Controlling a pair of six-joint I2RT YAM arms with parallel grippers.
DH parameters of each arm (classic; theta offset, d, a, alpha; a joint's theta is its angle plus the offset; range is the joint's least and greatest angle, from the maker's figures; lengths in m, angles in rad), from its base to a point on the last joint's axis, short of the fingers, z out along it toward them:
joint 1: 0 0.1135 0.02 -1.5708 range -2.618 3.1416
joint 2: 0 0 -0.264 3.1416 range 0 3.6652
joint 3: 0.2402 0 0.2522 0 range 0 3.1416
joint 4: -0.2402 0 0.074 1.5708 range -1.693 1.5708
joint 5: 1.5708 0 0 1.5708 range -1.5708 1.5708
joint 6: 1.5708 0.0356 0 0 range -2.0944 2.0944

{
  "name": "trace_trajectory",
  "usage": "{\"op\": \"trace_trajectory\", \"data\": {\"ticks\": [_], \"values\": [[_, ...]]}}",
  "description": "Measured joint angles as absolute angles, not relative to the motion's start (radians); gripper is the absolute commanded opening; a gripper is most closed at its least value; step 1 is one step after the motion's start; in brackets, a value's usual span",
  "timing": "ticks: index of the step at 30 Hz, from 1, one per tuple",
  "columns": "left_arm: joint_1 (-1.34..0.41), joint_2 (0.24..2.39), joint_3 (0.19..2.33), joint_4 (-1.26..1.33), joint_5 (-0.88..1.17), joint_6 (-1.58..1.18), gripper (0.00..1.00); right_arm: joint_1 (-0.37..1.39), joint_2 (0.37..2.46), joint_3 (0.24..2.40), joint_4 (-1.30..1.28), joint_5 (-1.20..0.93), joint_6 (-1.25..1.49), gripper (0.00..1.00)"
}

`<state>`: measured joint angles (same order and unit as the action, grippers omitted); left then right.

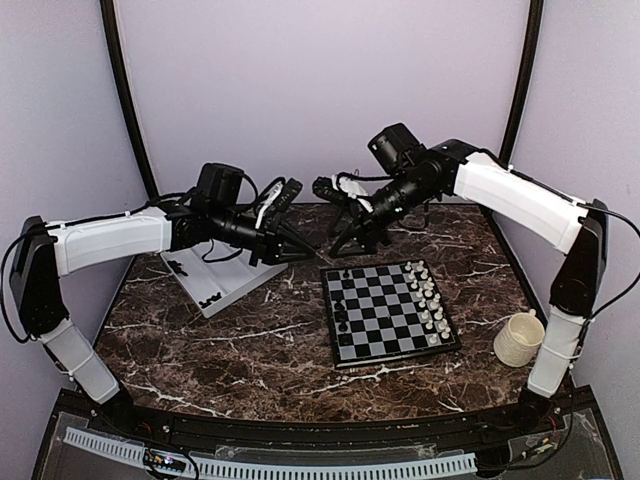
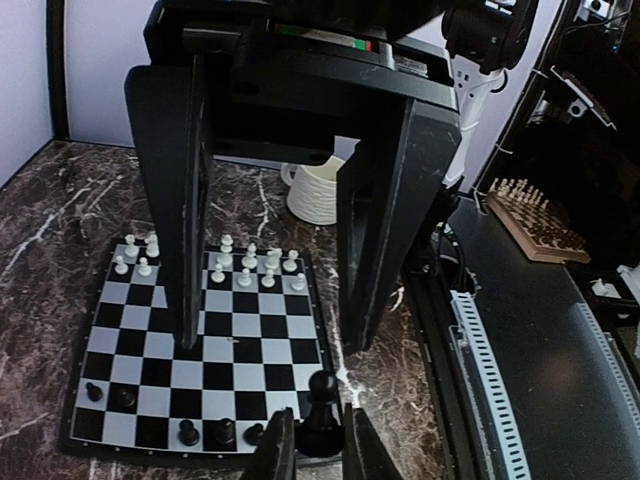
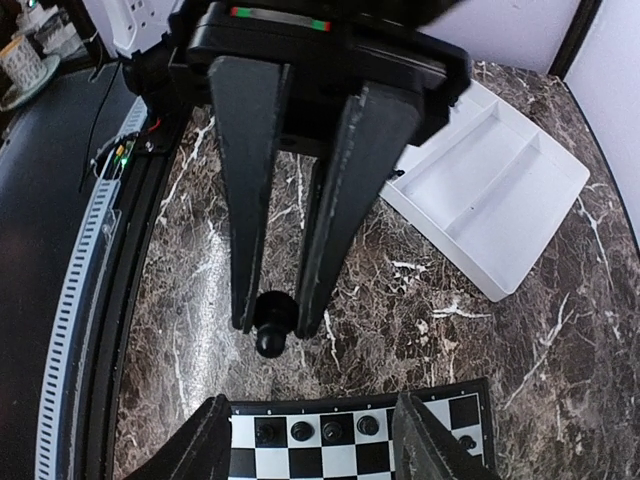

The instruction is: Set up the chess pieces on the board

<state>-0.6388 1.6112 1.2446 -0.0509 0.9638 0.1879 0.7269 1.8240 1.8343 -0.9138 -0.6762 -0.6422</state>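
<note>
The 2 tools crowd the air over the far left corner of the board (image 1: 385,312): the left tool (image 2: 318,445) grips a black chess piece (image 2: 322,405) between the spread fingers of the right tool (image 2: 272,338). The middle squares are free, fenced by white chessmen (image 1: 428,298) right, black chessmen (image 1: 341,318) left. The near worktop (image 1: 230,350) lies open; tray (image 1: 232,285) far left, mug (image 1: 518,338) near right.

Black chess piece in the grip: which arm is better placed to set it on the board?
Left, probably: left gripper is shut on the black piece by the board; right gripper is open, empty.
</note>
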Motion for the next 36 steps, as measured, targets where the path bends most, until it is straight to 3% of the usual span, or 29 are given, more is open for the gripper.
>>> {"op": "trace_trajectory", "data": {"ticks": [12, 36], "values": [[-0.648, 1.659, 1.234, -0.042, 1.097, 0.146, 0.07, 0.815, 1.833, 1.868, -0.979, -0.499, -0.774, 0.49], [-0.648, 1.712, 1.235, -0.051, 1.19, 0.141, 0.06, 0.859, 1.833, 1.898, -1.056, -0.537, -0.831, 0.35]]}}
